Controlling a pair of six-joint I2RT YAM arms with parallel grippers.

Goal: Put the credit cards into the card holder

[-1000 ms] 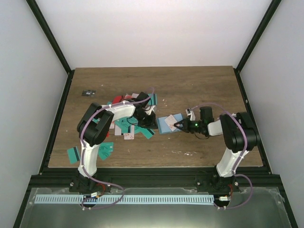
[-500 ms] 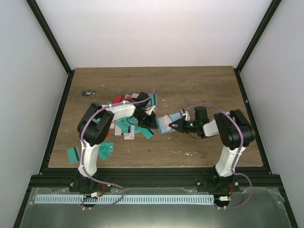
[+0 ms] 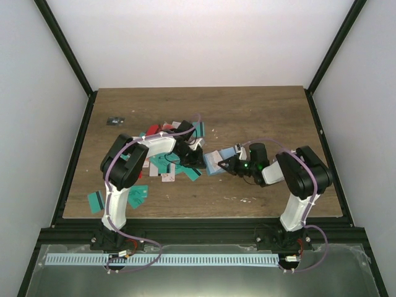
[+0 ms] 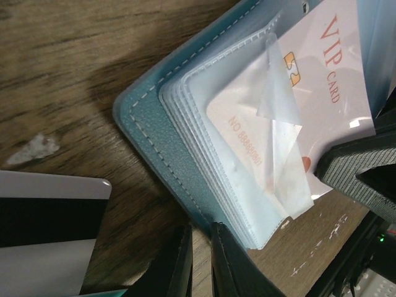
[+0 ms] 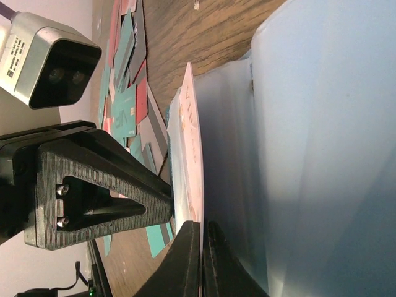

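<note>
Since the earlier frame the right gripper (image 3: 224, 164) has swung left, and the card holder (image 3: 213, 162) has shifted with it toward the left gripper (image 3: 197, 159), near the middle of the bench (image 3: 266, 111). The holder lies open: a blue-teal stitched cover with a stack of clear pockets (image 4: 204, 124), and a white card (image 4: 322, 74) printed VIP CARD in red partly inside the top pocket. The right gripper is clamped on that card, the left gripper pinches the holder's cover edge, and loose cards (image 3: 162, 164) lie heaped toward the bench's left edge.
</note>
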